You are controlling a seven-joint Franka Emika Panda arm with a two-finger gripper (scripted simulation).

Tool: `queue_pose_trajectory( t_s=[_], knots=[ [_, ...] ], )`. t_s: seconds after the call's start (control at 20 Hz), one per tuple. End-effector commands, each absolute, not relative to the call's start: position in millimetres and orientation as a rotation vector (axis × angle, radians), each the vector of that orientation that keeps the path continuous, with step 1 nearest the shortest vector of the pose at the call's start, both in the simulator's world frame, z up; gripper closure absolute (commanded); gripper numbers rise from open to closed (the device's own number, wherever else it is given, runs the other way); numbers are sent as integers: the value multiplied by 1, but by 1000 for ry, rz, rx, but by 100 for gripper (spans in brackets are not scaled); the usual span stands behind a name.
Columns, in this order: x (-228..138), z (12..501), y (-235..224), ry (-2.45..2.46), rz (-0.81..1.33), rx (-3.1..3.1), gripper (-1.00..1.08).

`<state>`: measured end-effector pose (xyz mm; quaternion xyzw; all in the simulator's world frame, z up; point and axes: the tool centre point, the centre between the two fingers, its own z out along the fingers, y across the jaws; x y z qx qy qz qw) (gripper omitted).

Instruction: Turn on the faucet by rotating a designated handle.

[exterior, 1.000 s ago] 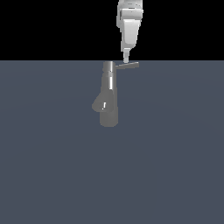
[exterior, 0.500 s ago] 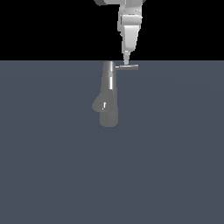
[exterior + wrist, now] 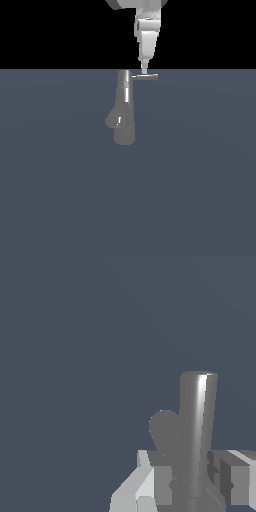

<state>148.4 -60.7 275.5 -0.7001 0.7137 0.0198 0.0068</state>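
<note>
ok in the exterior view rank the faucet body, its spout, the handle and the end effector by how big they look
1. faucet body, largest
2. end effector with its white housing, though it may sit at a different depth, so this is unsure
3. spout
4. handle, thinnest

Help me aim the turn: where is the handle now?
In the exterior view, the handle juts from the faucet's top toward that view's right, directly under the end effector.
</note>
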Motion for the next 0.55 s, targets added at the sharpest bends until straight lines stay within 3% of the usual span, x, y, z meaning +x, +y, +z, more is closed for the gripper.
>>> queue_pose_trajectory(
  t_s=[0.0, 0.5],
  knots=[
    [147, 247, -85, 2290, 93, -2178, 108],
    [162, 236, -94, 2305, 95, -2170, 108]
  ],
)
